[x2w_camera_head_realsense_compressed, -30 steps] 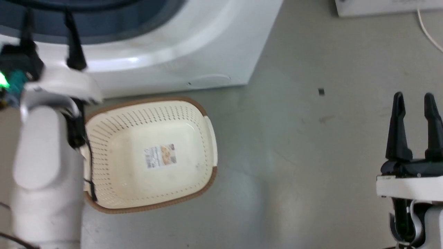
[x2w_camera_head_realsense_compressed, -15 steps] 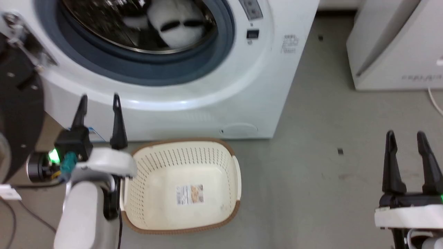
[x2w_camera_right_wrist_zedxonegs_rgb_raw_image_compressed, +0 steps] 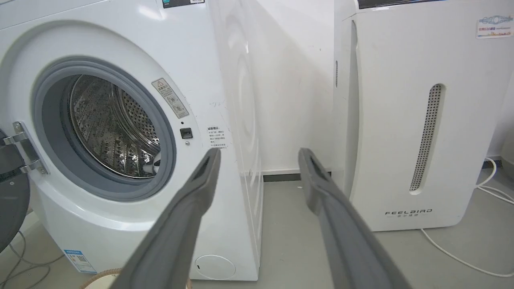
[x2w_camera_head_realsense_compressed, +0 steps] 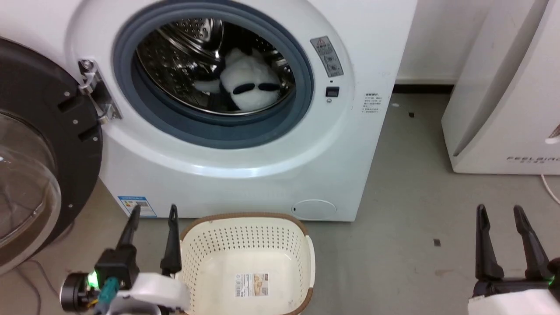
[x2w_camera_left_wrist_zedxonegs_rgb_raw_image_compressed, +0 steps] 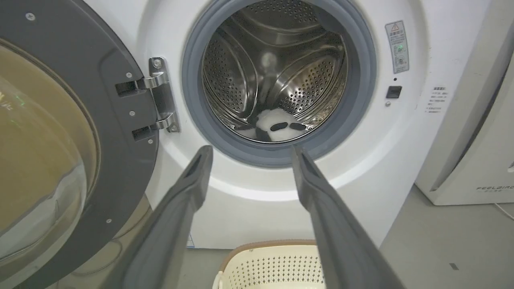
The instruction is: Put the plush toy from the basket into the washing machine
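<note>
1. The plush toy (x2w_camera_head_realsense_compressed: 249, 89) lies on the low part of the steel drum (x2w_camera_head_realsense_compressed: 183, 48) of the washing machine (x2w_camera_head_realsense_compressed: 245, 175), white face with two dark patches turned toward the opening. The cream laundry basket (x2w_camera_head_realsense_compressed: 205, 245) on the floor in front holds nothing but its label, so the task looks done.
2. Risk: the toy seems to rest close behind the grey door gasket (x2w_camera_head_realsense_compressed: 127, 87). How deep it sits is hard to judge from these angles. If it is near the lip, it could slump forward or get pinched if the door is swung shut.
3. Risk: the porthole door (x2w_camera_head_realsense_compressed: 39, 144) stands wide open on the robot's left. A sideways sweep of the left arm could strike it or its hinge.
4. Risk: the left gripper (x2w_camera_head_realsense_compressed: 154, 208) hangs just beside the basket's rim. A careless move could knock or drag the basket.
5. Both hands are empty, jaws spread wide. The right gripper (x2w_camera_head_realsense_compressed: 499, 208) hovers over bare floor, well apart from the basket and near the white FEELBIRD appliance (x2w_camera_head_realsense_compressed: 503, 109).
6. Relative to the left gripper, the toy is ahead and higher, inside the drum, well apart from the fingertips. In the left wrist view it shows between and just above the two finger ends. It is farther from the right gripper, off to that hand's left.
</note>
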You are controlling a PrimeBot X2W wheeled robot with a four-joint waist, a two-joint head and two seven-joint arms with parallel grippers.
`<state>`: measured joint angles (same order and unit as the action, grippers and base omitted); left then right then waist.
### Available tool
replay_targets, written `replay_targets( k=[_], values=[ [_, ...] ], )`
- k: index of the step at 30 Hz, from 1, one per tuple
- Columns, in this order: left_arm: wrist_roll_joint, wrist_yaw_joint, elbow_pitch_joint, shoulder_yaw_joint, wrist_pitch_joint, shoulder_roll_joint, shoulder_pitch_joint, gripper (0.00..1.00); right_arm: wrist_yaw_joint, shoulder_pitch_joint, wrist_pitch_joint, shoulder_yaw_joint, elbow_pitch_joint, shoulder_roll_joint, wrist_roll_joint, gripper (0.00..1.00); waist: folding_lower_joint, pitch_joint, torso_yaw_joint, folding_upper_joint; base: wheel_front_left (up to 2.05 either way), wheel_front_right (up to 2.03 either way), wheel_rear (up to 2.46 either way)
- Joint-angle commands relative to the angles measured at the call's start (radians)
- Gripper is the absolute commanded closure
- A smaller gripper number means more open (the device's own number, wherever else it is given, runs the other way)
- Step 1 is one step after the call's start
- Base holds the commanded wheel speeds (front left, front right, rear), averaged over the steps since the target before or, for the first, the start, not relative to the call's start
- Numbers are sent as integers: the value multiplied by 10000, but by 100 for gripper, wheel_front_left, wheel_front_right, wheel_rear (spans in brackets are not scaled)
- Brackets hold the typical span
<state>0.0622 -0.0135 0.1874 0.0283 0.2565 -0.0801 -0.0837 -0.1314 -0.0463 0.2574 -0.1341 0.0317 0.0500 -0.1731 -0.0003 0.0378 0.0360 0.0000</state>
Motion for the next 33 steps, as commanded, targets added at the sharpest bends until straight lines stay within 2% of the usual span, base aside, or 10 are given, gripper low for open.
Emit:
replay_targets(
  k=[1,6,7,33],
  values=[
    [-13,-41,-224,-19,53,43,267,0,7,-204,44,1,-67,2,98,0,3,-109,73,0,0,0,0],
    [-429,208,-808,-202,53,140,790,0,7,-480,44,-28,-136,2,182,0,3,-238,244,0,0,0,0],
    [-391,186,-766,-201,-5,102,689,100,0,-349,-3,-19,-115,0,154,100,3,-235,238,0,0,0,0],
    [-430,183,-960,-211,-473,128,713,100,1,-198,-470,232,-155,0,440,100,3,-263,129,0,0,0,0]
  ],
)
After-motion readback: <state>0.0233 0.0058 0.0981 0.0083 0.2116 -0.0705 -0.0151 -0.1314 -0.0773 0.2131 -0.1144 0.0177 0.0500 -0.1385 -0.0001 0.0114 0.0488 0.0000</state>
